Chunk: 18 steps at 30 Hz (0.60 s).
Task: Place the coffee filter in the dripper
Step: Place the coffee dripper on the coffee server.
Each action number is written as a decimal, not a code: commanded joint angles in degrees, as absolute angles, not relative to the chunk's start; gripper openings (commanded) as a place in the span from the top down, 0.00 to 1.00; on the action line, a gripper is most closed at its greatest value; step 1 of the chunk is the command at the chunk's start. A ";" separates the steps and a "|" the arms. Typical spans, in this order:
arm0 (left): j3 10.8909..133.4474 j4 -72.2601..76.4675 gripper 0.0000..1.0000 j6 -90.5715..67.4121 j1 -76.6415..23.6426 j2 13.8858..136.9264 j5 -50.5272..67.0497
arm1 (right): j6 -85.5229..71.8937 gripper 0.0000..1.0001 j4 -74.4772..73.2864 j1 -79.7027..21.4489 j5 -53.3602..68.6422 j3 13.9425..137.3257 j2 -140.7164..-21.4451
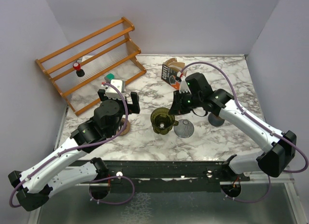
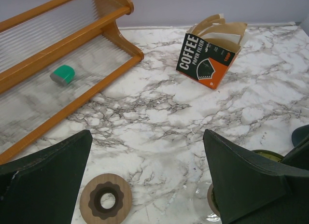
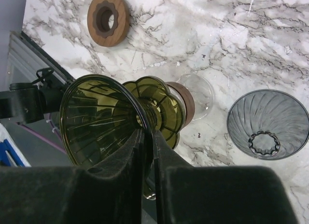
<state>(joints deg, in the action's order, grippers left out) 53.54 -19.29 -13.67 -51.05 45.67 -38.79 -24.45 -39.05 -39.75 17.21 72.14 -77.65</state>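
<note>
The olive-green glass dripper (image 1: 162,120) is at the table's middle. My right gripper (image 3: 148,137) is shut on its rim, one finger inside the cone and one outside; the dripper (image 3: 101,118) fills the left of the right wrist view. In the top view the right gripper (image 1: 179,107) sits just right of it. The black box of paper coffee filters (image 1: 171,72) stands open at the back, brown filters showing at its top (image 2: 208,60). My left gripper (image 2: 147,185) is open and empty, above the marble left of the dripper (image 1: 119,99). No filter is in the dripper.
A grey dripper (image 1: 184,129) lies right of the olive one (image 3: 268,123). A wooden ring (image 2: 105,203) lies under the left gripper. A clear glass piece (image 3: 198,93) sits by the dripper's base. A wooden rack (image 1: 91,55) with small items stands at the back left.
</note>
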 commanded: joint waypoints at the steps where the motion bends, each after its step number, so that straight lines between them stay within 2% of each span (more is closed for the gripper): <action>1: 52.65 -18.10 0.01 -13.62 -50.71 45.35 -37.64 | -24.79 0.80 -38.21 -40.25 15.92 71.54 -77.81; 7: 52.65 -18.08 0.01 -13.54 -50.63 45.39 -37.62 | -24.70 0.67 -38.73 -40.25 14.58 72.08 -77.36; 14: 52.65 -18.11 0.01 -13.60 -50.63 45.46 -37.61 | -24.46 0.59 -39.57 -40.28 12.99 74.09 -76.70; 18: 52.65 -18.09 0.01 -13.56 -50.67 45.53 -37.60 | -24.14 0.51 -40.21 -40.26 10.65 76.41 -76.21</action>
<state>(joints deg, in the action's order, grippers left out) 53.52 -19.29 -13.69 -50.96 45.69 -38.59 -24.60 -39.55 -39.81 14.24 72.86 -77.62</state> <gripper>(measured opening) 0.987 0.461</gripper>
